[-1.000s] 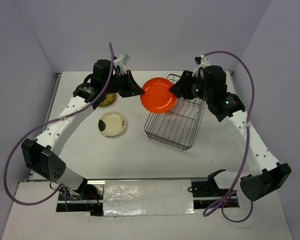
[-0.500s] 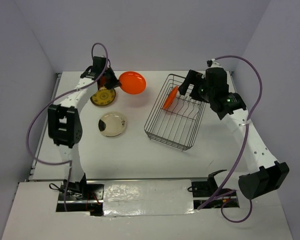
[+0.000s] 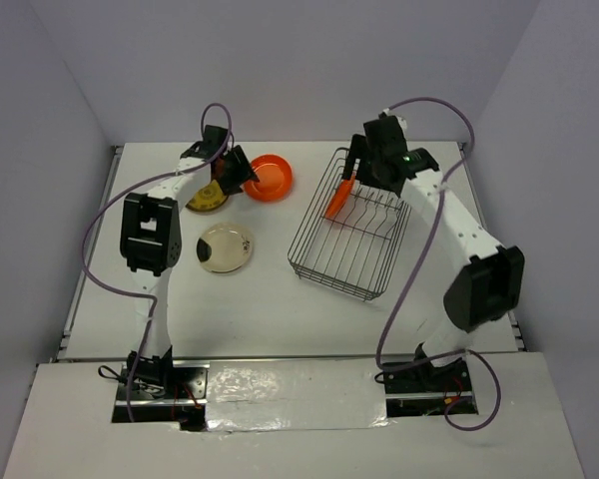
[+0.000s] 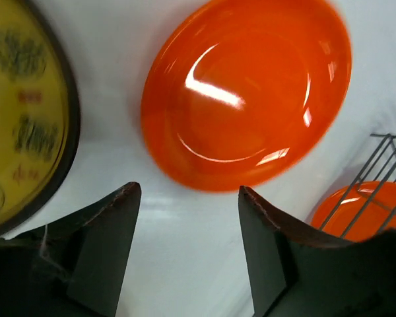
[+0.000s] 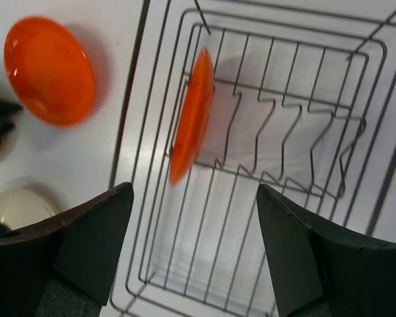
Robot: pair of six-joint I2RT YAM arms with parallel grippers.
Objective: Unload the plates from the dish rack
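Seen from overhead, one dark wire dish rack [image 3: 347, 228] sat right of centre on a white table [image 3: 280, 309]. Its long axis ran from the far edge toward the near edge, with the near end skewed slightly left.

There were four plates in all: two orange, one yellow-brown and one cream.
- One orange plate [image 5: 193, 115] stood on edge inside the rack, close to its left wall at the far end. It leaned a little, and its thin edge ran roughly along the rack's length.
- The second orange plate [image 4: 247, 86] lay flat, face up, on the table left of the rack.
- The yellow-brown plate [image 3: 206, 199] lay flat farther left. The left arm partly covered it, and the left wrist view cut it off.
- The cream plate [image 3: 225, 246] lay flat nearer the arms (its dark blotch was large and easy to make out).

The left gripper [image 4: 188, 191] hovered just beside the flat orange plate. Its fingers were spread and held nothing.

The right gripper [image 5: 195, 191] hung above the rack's far end, over the upright plate. Its fingers were also spread wide and held nothing. One of those fingers hid part of the cream plate in the right wrist view.
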